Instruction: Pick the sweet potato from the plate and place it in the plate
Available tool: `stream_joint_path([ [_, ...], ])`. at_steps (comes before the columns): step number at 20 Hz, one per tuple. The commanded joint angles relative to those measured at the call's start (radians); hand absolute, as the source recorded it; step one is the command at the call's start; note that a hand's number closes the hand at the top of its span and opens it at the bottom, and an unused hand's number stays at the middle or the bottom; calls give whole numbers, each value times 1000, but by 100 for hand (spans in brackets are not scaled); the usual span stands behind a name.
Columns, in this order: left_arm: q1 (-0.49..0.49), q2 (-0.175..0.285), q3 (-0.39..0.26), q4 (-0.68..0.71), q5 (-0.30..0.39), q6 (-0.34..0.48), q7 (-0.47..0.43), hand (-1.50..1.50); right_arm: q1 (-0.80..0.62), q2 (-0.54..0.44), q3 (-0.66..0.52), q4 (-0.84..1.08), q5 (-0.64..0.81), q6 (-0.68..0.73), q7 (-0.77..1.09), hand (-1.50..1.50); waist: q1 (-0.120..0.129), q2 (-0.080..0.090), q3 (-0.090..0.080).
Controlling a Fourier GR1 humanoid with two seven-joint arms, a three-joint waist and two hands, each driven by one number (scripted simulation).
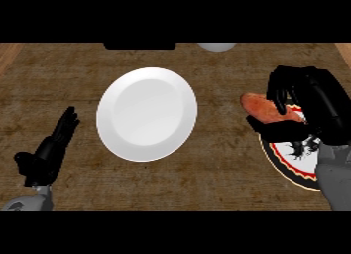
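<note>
An orange-brown sweet potato [264, 108] sits in my right hand [318, 106], whose fingers curl over it from above while the thumb closes under it. It is held above the left rim of a patterned plate [290, 158] with a red and black border, mostly hidden by the hand and forearm. A plain white plate [147, 113] lies at the middle of the counter, to the left of the potato and apart from it. My left hand [50, 146] rests open at the lower left, fingers straight and pointing up.
The brown counter top [215, 168] spreads around both plates. A pale round object [216, 47] shows at the far edge, next to a dark object [140, 45]. Wooden edges run along the far left and far right.
</note>
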Motion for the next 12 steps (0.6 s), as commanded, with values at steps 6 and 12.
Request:
stream_joint_path([
  [6,13,-13,0,32,-21,-7,-41,0,-197,189,135,232,102,-25,60,150,11,3,0],
  [12,-22,10,22,-34,15,-30,54,0,-353,296,240,409,87,-126,182,150,19,3,0],
])
